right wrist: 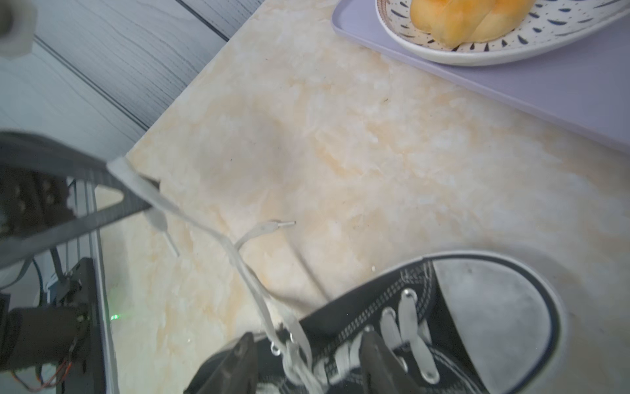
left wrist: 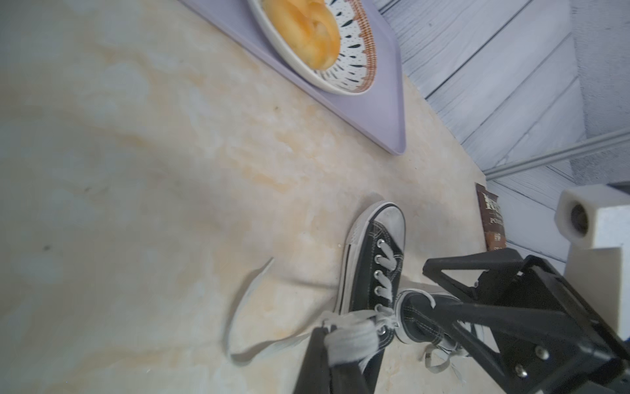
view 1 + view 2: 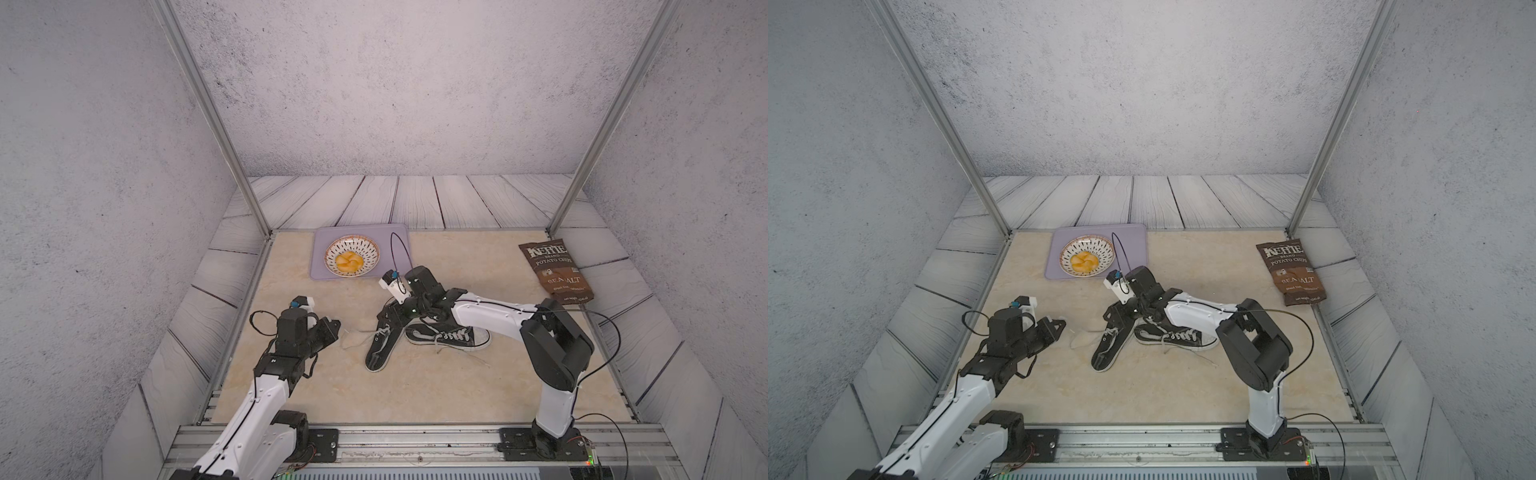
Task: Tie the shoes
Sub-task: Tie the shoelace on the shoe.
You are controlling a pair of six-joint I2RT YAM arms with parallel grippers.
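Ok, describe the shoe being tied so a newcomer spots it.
On the beige marble-look tabletop, two black canvas sneakers lie near the middle. It is the left sneaker, toe toward the lilac tray, white lace held by the left gripper; its twin lies crosswise.

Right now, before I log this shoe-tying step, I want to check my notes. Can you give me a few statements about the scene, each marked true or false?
1. The left gripper has its jaws shut on a white lace. True.
2. The bowl on the tray is empty. False: it holds yellow food.
3. The right gripper has its jaws open, one on each side of the laces of a shoe. True.
4. The chip bag lies on the tray. False: it lies on the table, well apart from the tray.
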